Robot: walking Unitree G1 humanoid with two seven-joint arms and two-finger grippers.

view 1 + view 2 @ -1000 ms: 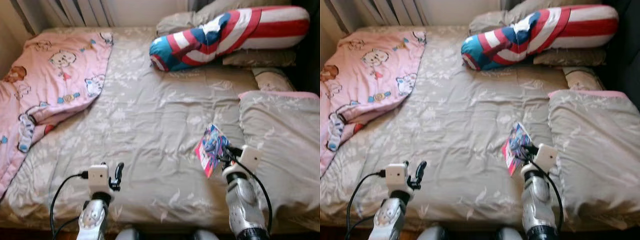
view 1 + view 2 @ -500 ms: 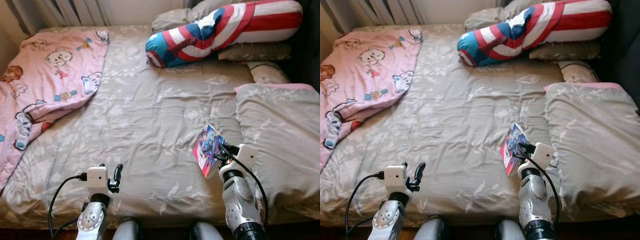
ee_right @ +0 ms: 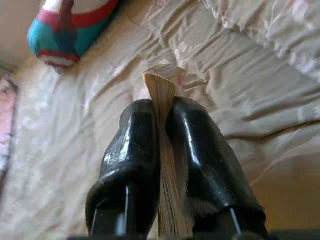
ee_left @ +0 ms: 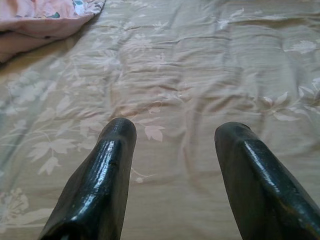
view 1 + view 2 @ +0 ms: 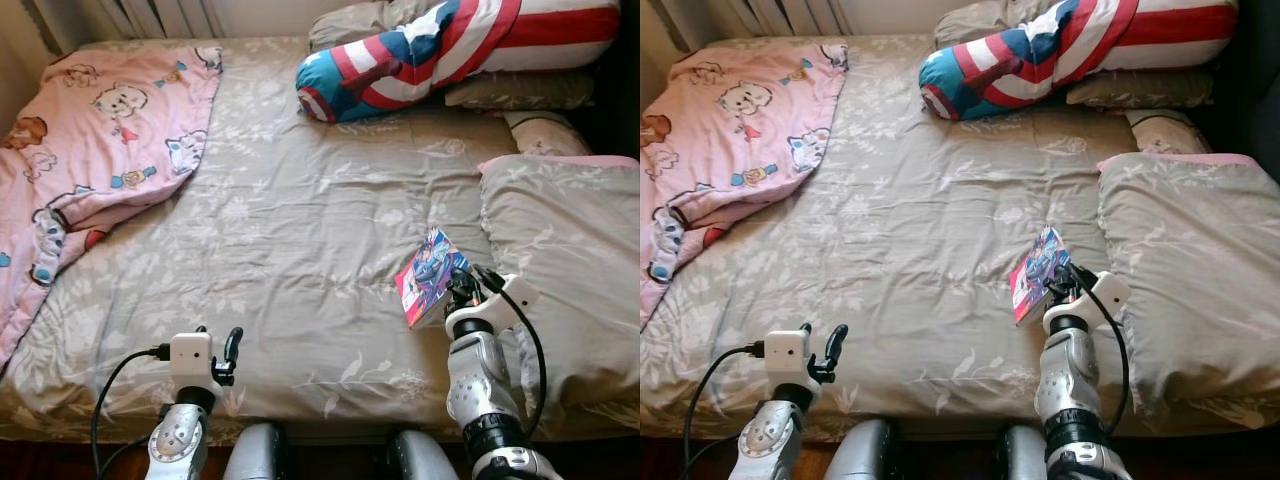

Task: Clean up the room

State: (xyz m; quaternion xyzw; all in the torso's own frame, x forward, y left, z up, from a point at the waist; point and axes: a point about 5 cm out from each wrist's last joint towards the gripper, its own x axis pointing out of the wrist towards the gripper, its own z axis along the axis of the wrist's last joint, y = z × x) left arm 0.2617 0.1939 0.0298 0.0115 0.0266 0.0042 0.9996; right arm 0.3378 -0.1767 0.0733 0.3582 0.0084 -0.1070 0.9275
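A thin comic book (image 5: 431, 276) with a colourful cover is clamped between the two black fingers (image 3: 197, 165) of the right gripper (image 5: 462, 290), above the bed (image 5: 300, 220) near its front edge. The book is held on edge, tilted, with its long axis running up and away from the gripper toward the head of the bed; the cover is turned toward the middle of the bed, and the page block is seen end-on in the right wrist view. Whether the book touches the bedspread cannot be told.

The left gripper (image 5: 232, 350) is held over the front edge of the bed, well apart from the book, its fingers (image 4: 100, 185) spread with nothing between them.

A pink cartoon-print blanket (image 5: 90, 150) is bunched on the left side of the bed. A long cushion striped in red, white and blue (image 5: 440, 50) lies across the head of the bed, partly on grey pillows (image 5: 520, 92). A folded grey floral duvet (image 5: 570, 250) lies on the right side of the bed, just beside the held book.
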